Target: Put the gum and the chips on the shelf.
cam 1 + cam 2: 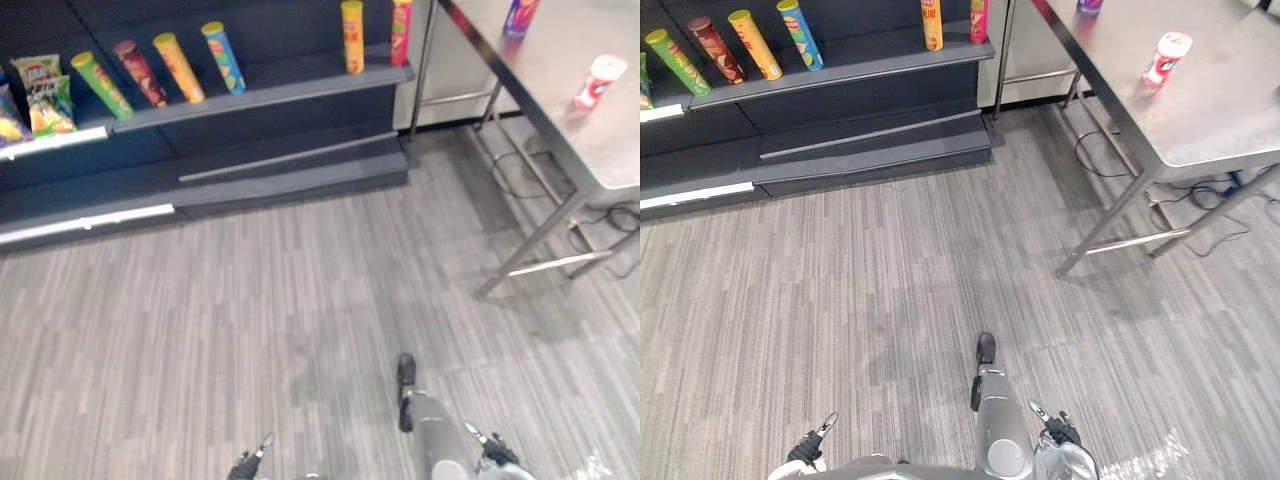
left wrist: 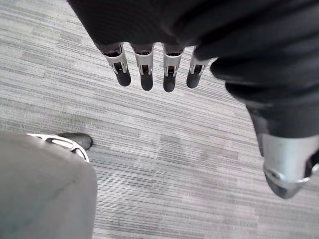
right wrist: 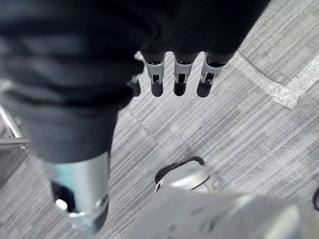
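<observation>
Cylindrical chip tubes [image 1: 178, 67] on shelf [image 1: 300, 85], left robot hand [image 2: 146, 74] and right robot hand [image 3: 180, 79] spread (empty)

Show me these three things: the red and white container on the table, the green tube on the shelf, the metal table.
red and white container [image 1: 1166, 58], right eye view, middle of its body
green tube [image 1: 101, 86], left eye view, middle of its side
metal table [image 1: 1210, 112], right eye view, bare part of its top

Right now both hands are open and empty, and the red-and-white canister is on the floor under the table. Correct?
No: the right eye view shows the red-and-white canister on top of the steel table, not on the floor. The left hand and right hand are open and empty.
</observation>
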You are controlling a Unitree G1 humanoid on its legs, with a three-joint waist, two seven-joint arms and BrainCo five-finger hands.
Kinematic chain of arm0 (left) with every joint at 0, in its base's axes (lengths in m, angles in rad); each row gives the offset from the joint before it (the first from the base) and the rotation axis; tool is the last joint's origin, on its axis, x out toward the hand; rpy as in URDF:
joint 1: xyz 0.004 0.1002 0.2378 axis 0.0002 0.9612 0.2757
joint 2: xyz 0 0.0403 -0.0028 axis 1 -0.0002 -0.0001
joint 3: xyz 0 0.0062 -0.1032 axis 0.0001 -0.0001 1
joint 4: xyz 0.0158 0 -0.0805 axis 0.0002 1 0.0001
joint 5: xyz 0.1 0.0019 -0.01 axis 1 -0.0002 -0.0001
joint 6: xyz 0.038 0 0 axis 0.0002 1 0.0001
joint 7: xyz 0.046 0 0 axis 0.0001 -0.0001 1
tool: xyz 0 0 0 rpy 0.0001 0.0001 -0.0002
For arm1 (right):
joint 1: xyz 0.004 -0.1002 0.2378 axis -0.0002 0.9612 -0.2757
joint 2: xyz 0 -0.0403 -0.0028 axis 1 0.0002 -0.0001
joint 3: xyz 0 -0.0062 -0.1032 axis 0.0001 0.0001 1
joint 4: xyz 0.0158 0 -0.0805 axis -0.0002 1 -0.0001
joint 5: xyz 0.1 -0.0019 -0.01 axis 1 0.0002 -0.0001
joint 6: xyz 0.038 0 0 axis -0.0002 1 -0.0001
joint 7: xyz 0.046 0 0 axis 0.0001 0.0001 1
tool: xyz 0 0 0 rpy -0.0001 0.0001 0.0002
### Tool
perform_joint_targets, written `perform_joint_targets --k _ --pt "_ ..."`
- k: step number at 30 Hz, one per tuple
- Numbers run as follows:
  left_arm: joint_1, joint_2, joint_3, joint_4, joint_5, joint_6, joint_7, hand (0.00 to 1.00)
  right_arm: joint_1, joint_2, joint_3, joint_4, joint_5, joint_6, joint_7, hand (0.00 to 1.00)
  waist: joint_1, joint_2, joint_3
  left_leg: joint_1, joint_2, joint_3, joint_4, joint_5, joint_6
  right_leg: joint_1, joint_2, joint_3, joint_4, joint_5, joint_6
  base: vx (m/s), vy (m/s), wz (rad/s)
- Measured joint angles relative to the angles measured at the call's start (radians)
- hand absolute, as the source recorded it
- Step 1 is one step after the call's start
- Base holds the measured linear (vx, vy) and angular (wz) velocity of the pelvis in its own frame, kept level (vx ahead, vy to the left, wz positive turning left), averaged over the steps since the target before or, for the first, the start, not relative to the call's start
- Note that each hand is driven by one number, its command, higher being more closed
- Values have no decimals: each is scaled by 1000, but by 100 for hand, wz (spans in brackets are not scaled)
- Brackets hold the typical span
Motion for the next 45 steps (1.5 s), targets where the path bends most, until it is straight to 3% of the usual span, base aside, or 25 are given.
perform_joint_targets --k 1,2,5,7,9,12,13,14,17,18,20,22,24,27,29,31,32,34,35,36,38,39,40,42,45 --pt "-2 -5 6 -3 1 -2 -3 0 -1 3 -11 0 -1 0 1 0 2 1 0 4 5 -1 -1 28 -5 -12 1 0 37 -28 -17 618 -304 6" --pt "-14 -23 20 -2 2 0 -5 0 9 14 -23 0 -1 1 2 0 -5 10 -5 15 23 -14 14 91 -46 -9 4 -17 96 -91 -31 495 -286 6" --pt "-30 -51 31 -26 6 1 -14 0 29 29 -26 -14 -1 2 -2 0 -15 9 -8 8 70 -44 122 163 -73 46 13 -52 139 -182 -50 516 -261 26" --pt "-33 -55 39 -45 7 0 -19 0 39 27 -23 -41 -1 3 -2 0 -24 6 -14 -87 109 -102 360 224 -127 96 12 -69 139 -222 -60 354 -148 24" --pt "-33 -57 55 -77 -5 -1 -18 0 52 28 -19 -68 -2 3 -2 0 -17 -1 -10 -267 150 -172 754 380 -141 177 18 -65 126 -267 -82 351 -88 -4" --pt "-31 -57 70 -111 -20 -2 -11 0 63 27 -14 -87 3 2 -3 0 -11 0 -11 -412 190 -125 1010 290 -107 288 34 -45 95 -310 -101 321 -16 -22" --pt "-31 -56 67 -124 -20 -8 -11 0 72 24 5 -91 4 3 -4 0 11 -8 -14 -470 189 -81 1031 237 -81 334 33 -22 79 -326 -97 332 56 -52" --pt "-31 -55 62 -146 -20 -20 -12 0 76 20 25 -101 4 3 -4 0 33 -14 -17 -529 189 -47 1012 193 -61 374 31 1 60 -338 -88 399 108 -63" --pt "-11 -39 31 -159 -60 -34 -14 0 68 23 68 -122 14 1 -4 0 44 -31 -23 -630 176 5 795 150 -29 452 6 56 16 -360 -55 401 211 -65" --pt "0 -40 27 -159 -75 -38 -13 0 67 36 64 -122 15 1 -5 0 58 -48 -34 -628 145 9 585 157 -22 473 -20 92 10 -373 -32 380 236 -66" --pt "9 -38 28 -156 -88 -43 -7 0 72 50 61 -117 13 1 -5 0 72 -56 -47 -605 107 -27 282 219 -33 505 -50 139 -2 -409 8 477 360 -77" --pt "12 -42 38 -140 -92 -44 -3 0 76 48 57 -103 12 2 -6 0 83 -61 -74 -604 85 -72 206 331 -32 542 -78 184 -27 -441 38 575 472 -67" --pt "19 -15 39 -119 -92 -44 -4 0 61 80 30 -30 11 2 -1 0 82 -98 -138 -622 40 -76 289 300 18 569 -107 270 -96 -353 -2 576 420 -48" --pt "15 27 25 -74 -91 -40 -6 0 53 99 -8 12 4 4 3 0 61 -151 -184 -603 -17 -48 330 255 65 567 -160 333 -80 -248 29 584 408 -9" --pt "16 40 7 -57 -89 -35 -7 0 42 94 -29 9 0 1 6 0 58 -149 -189 -566 -30 -31 326 244 81 533 -160 383 4 -178 45 374 192 -35" --pt "29 62 -56 -39 -85 -32 -7 0 21 82 -17 7 1 0 8 0 51 -119 -174 -446 -35 -9 253 232 94 408 -120 438 285 -30 151 311 147 -71" --pt "29 67 -76 -33 -84 -31 -6 0 18 81 -17 5 1 0 8 0 41 -109 -170 -415 -32 -2 233 223 97 379 -101 436 357 -26 161 229 80 -54" --pt "29 71 -131 -29 -70 -23 -1 0 15 78 -3 0 10 -1 6 0 31 -93 -147 -304 -31 39 165 216 99 263 -62 358 568 -74 137 234 54 -42" --pt "29 68 -147 -29 -48 -21 -1 0 10 69 21 -18 38 -3 5 0 31 -80 -139 -249 -30 64 128 216 99 208 -85 239 603 -117 77 151 9 -36" --pt "30 68 -157 -29 -47 -21 -1 0 7 62 32 -27 43 -4 3 0 28 -76 -136 -227 -28 73 118 216 99 186 -104 172 589 -132 52 188 -13 -44" --pt "30 70 -153 -30 -48 -22 -1 0 0 57 72 -38 43 -7 2 0 28 -90 -129 -181 -45 101 98 210 78 164 -174 -82 395 -82 11 218 -56 -50" --pt "25 55 -146 -26 -49 -20 3 0 -10 46 75 -39 44 -10 2 0 34 -73 -127 -170 -29 106 77 203 65 189 -164 -143 342 -98 -10 198 -54 -74" --pt "24 37 -143 -21 -48 -18 1 0 -36 21 79 -42 44 -16 2 0 28 -25 -125 -172 0 125 44 216 44 204 -147 -213 268 -99 -12 166 -38 -102" --pt "14 18 -140 -21 -48 -14 1 0 -63 11 91 -39 44 -20 3 0 29 3 -102 -170 12 181 22 226 29 217 -135 -328 186 -101 -24 81 -53 -92" --pt "-7 20 -139 -13 -46 -12 -3 0 -60 7 98 -31 44 -18 5 0 26 -13 -69 -149 19 231 17 244 2 244 -122 -452 103 -95 -74 48 -105 -82"
